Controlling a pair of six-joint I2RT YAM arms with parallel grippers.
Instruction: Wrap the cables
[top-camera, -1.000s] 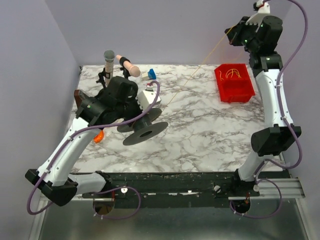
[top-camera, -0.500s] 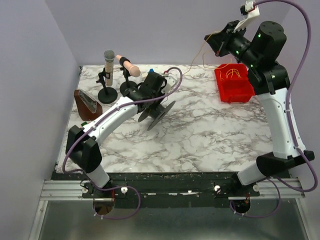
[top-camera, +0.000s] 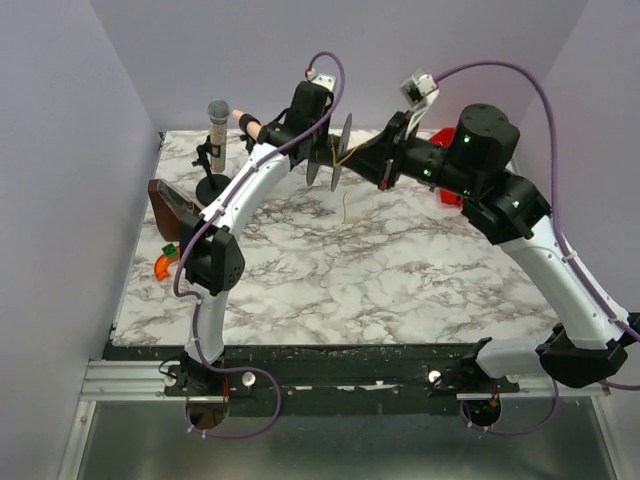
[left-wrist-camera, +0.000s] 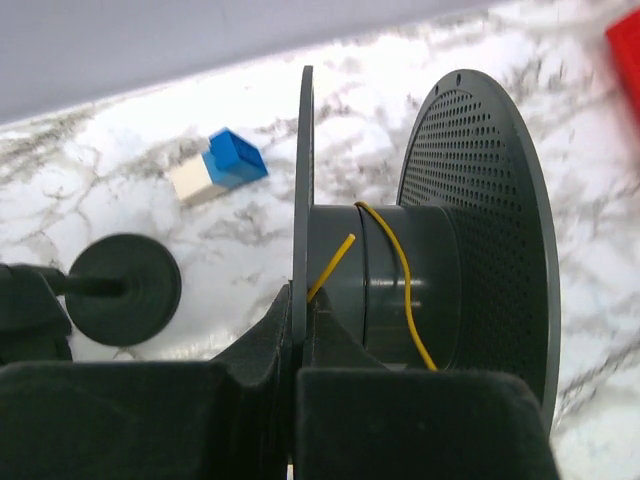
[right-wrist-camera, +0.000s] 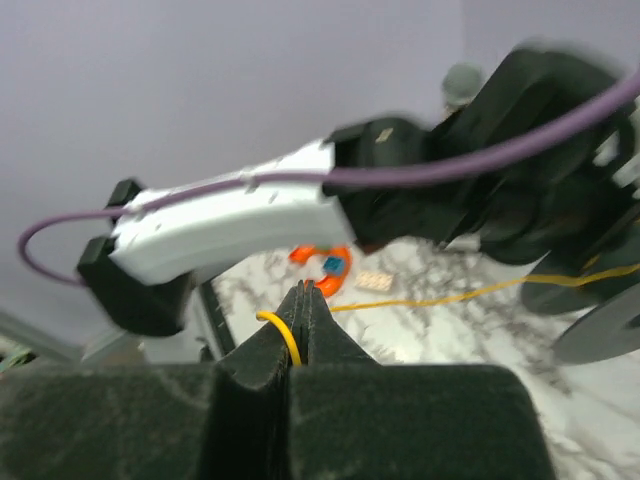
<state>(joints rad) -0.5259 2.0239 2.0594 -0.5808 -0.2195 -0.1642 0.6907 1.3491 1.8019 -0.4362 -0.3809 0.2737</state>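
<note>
Mid-wrap: spool aloft, cable fed in from the right.
Top: spool (top-camera: 335, 152) above the surface (top-camera: 400, 270), right end effector (top-camera: 385, 166) just beside it, cable (top-camera: 346, 203) dangling between. Left wrist: left end effector (left-wrist-camera: 298, 310) clamped on the near flange, hub axis horizontal, one turn on. Right wrist: end effector pinches the cable, which runs right toward the spool.

No text, label, brand, number or sign can be read in any view. The dark grey perforated plastic spool (left-wrist-camera: 480, 230), the thin yellow cable (left-wrist-camera: 405, 280) and the small blue-and-white block (left-wrist-camera: 218, 168) show plain surfaces only.
</note>
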